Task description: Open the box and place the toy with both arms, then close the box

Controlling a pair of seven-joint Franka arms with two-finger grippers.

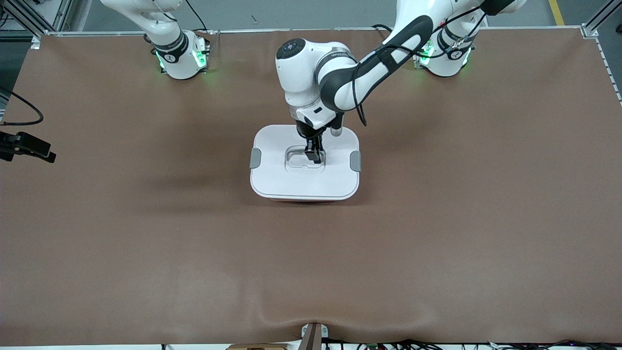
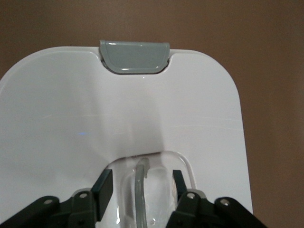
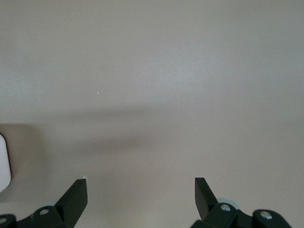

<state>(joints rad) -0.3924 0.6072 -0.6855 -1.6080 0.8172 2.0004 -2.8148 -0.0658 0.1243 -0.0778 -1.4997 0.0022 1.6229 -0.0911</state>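
The box (image 1: 291,184) stands at the table's middle with its white lid (image 1: 278,143) on and a grey clip (image 1: 255,158) at each short end. My left gripper (image 1: 314,155) is down in the lid's clear recessed handle (image 1: 297,160). In the left wrist view the left gripper (image 2: 141,175) is open, its fingers on either side of the clear handle bar (image 2: 139,199) without touching it; the lid (image 2: 71,118) and one clip (image 2: 134,56) fill the view. My right gripper (image 3: 140,182) is open and empty over a plain pale surface; it is at the left edge of the front view. The toy is out of view.
The brown table (image 1: 146,243) spreads all round the box. A black clamp with a cable (image 1: 26,146) juts in at the right arm's end. Both arm bases (image 1: 182,58) stand along the edge farthest from the front camera. A white edge (image 3: 4,164) shows in the right wrist view.
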